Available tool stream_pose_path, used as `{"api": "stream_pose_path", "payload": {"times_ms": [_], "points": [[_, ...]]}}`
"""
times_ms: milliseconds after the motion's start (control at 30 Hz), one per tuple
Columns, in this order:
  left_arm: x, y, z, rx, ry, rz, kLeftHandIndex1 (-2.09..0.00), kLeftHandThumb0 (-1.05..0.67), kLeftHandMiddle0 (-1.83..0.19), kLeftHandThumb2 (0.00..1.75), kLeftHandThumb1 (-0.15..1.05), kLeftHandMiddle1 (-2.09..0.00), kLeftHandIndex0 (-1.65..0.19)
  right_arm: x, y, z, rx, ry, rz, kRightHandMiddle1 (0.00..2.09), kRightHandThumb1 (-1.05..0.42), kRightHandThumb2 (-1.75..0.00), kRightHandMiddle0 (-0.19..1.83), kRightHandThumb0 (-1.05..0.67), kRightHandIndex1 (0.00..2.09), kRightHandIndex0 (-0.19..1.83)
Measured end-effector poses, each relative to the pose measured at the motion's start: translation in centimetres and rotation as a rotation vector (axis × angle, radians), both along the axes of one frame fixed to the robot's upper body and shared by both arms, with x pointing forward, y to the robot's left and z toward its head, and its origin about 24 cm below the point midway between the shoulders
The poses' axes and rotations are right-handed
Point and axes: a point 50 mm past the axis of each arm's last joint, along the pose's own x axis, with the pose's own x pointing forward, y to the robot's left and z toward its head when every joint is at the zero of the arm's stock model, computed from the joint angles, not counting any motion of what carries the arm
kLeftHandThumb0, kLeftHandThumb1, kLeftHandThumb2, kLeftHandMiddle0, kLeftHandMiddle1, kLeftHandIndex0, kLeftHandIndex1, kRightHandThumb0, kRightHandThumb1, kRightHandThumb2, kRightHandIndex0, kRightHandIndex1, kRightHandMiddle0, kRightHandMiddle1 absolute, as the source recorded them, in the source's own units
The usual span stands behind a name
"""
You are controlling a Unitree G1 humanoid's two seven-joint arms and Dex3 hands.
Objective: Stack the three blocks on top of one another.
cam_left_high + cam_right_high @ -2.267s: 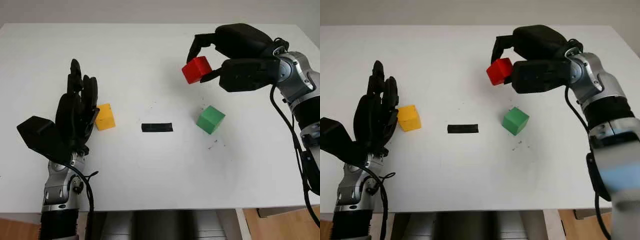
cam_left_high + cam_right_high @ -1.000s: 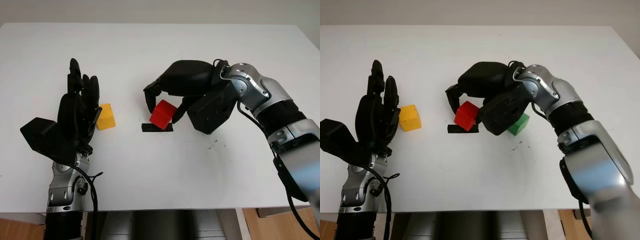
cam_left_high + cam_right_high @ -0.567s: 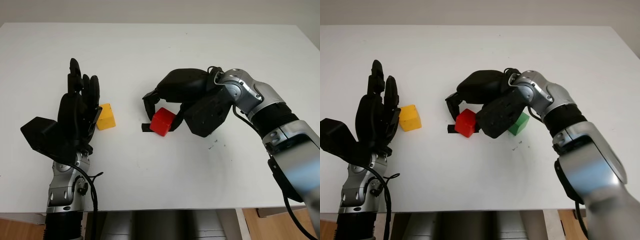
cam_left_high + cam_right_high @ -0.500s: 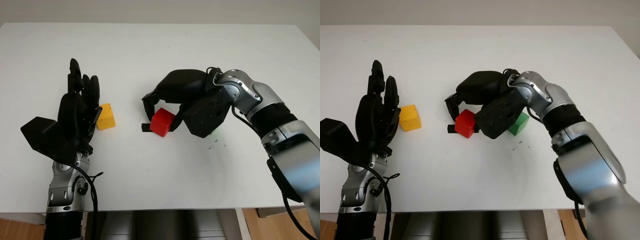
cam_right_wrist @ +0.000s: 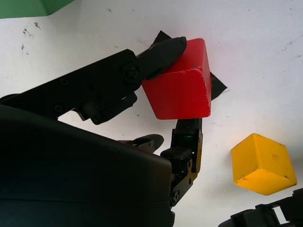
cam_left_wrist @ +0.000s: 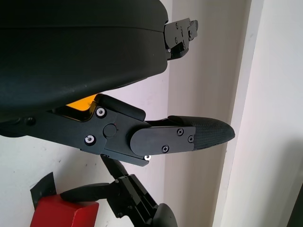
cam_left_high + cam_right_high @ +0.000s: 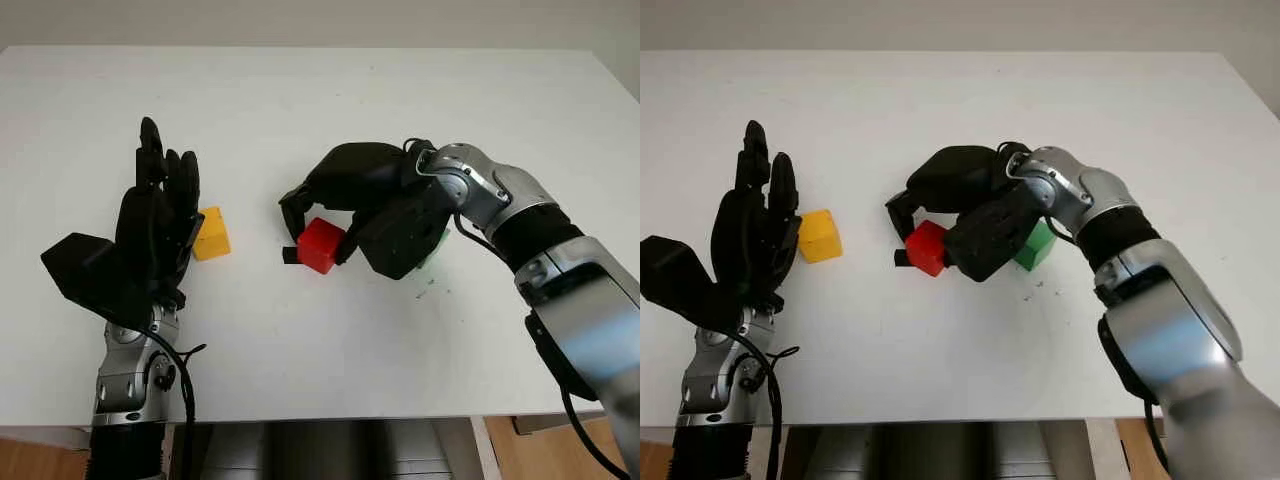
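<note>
Currently the right hand (image 7: 345, 215) pinches the red block (image 7: 320, 245) on opposite side faces, at the black tape mark (image 7: 902, 258) mid-desk; whether it rests on the desk (image 7: 320, 90) I cannot tell. Green block (image 7: 1037, 246) sits just beyond the palm toward the right edge, yellow block (image 7: 211, 233) toward the left edge beside the open, raised left hand (image 7: 150, 225). Judged: blocks rigid, light, smooth-faced, so grip flat opposing faces squarely or they may twist.

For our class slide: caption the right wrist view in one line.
Right hand grips the red cube block over black tape, yellow cube block nearby.

White table (image 7: 300, 100): yellow block (image 7: 211, 233), green block (image 7: 1037, 246) (half hidden), black tape (image 7: 901, 258).
</note>
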Motion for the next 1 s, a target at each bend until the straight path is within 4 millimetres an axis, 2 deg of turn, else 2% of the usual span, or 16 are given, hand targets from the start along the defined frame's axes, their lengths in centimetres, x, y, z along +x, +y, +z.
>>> {"api": "stream_pose_path", "payload": {"times_ms": [633, 733, 767, 800, 900, 1000], "points": [[-0.08, -0.11, 0.32, 0.010, -0.007, -0.003, 0.00, -0.71, 0.19, 0.46, 1.05, 0.00, 0.19, 0.13, 0.24, -0.09, 0.012, 0.002, -0.001, 1.43, -0.95, -0.06, 0.40, -0.45, 0.06, 0.45], [-0.08, -0.12, 0.32, 0.010, -0.008, -0.005, 0.00, -0.72, 0.19, 0.46, 1.05, 0.00, 0.19, 0.17, 0.22, -0.10, 0.011, 0.003, -0.006, 1.41, -0.94, -0.05, 0.33, -0.48, 0.05, 0.43], [-0.08, -0.12, 0.32, 0.010, -0.007, -0.005, 0.00, -0.72, 0.19, 0.45, 1.05, 0.00, 0.19, 0.20, 0.19, -0.12, 0.007, 0.004, -0.011, 1.24, -0.93, -0.05, 0.16, -0.55, 0.03, 0.37], [-0.07, -0.11, 0.32, 0.010, -0.007, -0.005, 0.00, -0.72, 0.19, 0.44, 1.05, 0.00, 0.19, 0.25, 0.16, -0.15, 0.002, 0.005, -0.017, 1.10, -0.91, -0.05, 0.11, -0.58, 0.02, 0.34], [-0.07, -0.11, 0.30, 0.009, -0.005, -0.004, 0.00, -0.72, 0.19, 0.45, 1.05, 0.00, 0.19, 0.28, 0.10, -0.07, -0.008, -0.002, -0.022, 0.62, -0.89, -0.05, 0.06, -0.68, 0.02, 0.23], [-0.07, -0.13, 0.30, 0.010, -0.005, -0.006, 0.00, -0.71, 0.19, 0.46, 1.05, 0.00, 0.19, 0.25, -0.21, 0.25, -0.013, -0.032, -0.018, 0.35, -0.88, -0.05, 0.02, -0.74, 0.01, 0.13]]}}
